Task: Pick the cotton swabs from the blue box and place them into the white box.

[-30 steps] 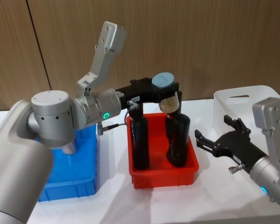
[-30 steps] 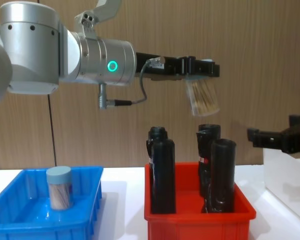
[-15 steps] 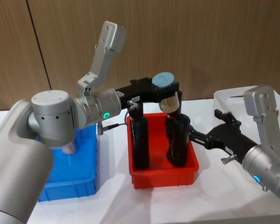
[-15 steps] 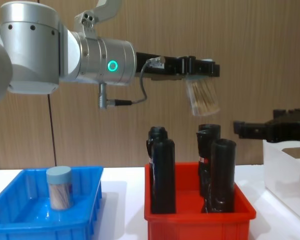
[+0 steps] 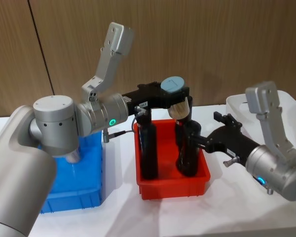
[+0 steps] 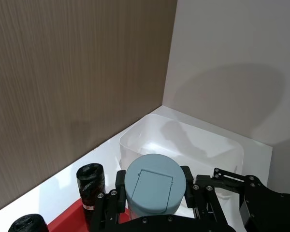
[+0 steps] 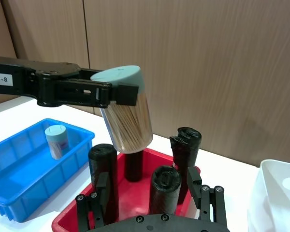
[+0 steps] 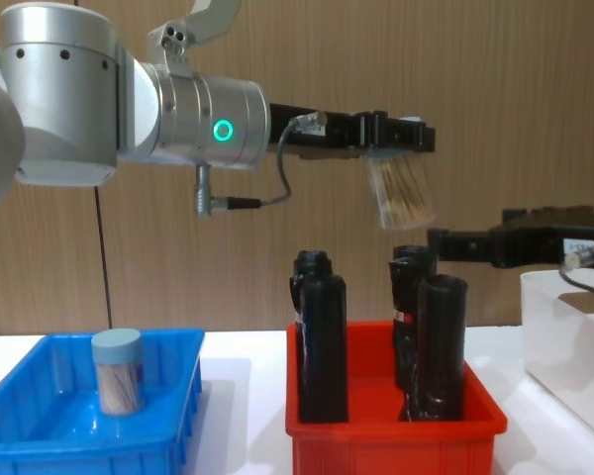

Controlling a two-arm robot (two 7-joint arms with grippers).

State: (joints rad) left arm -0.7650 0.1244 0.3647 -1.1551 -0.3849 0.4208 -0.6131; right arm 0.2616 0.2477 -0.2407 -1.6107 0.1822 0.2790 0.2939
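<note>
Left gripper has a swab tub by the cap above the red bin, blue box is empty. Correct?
Not quite. The blue box is not empty: one swab tub stands in it, as the chest view shows. The rest holds: the left gripper has a tub by the cap above the red bin.

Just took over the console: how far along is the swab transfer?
Done: nothing seen in the white translucent plastic bin. In hand: left gripper grips one clear blue-capped swab tub above the red bin; right gripper, fingers open, reaches toward it. Remaining: another tub in the blue bin.
</note>
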